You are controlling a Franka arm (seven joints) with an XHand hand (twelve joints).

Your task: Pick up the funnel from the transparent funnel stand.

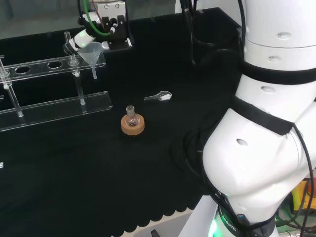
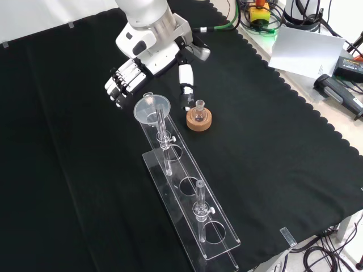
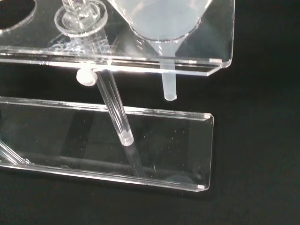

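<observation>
Up close, the wrist view catches the funnel [image 3: 161,28] seated in the end hole of the transparent funnel stand [image 3: 117,140], spout hanging below the shelf. From the front, the hand [image 2: 127,76] hovers just behind it, fingers [image 2: 116,88] released and grasping nothing. A small flask [image 2: 198,111] sits in a cork ring [image 2: 199,121] nearby.

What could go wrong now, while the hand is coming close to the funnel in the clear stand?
The hand is open beside the funnel, and the stand's rod rises next to the funnel's rim; closing fingers might catch it and shift the stand. The small flask on its cork ring stands near the thumb and could be knocked.
</observation>
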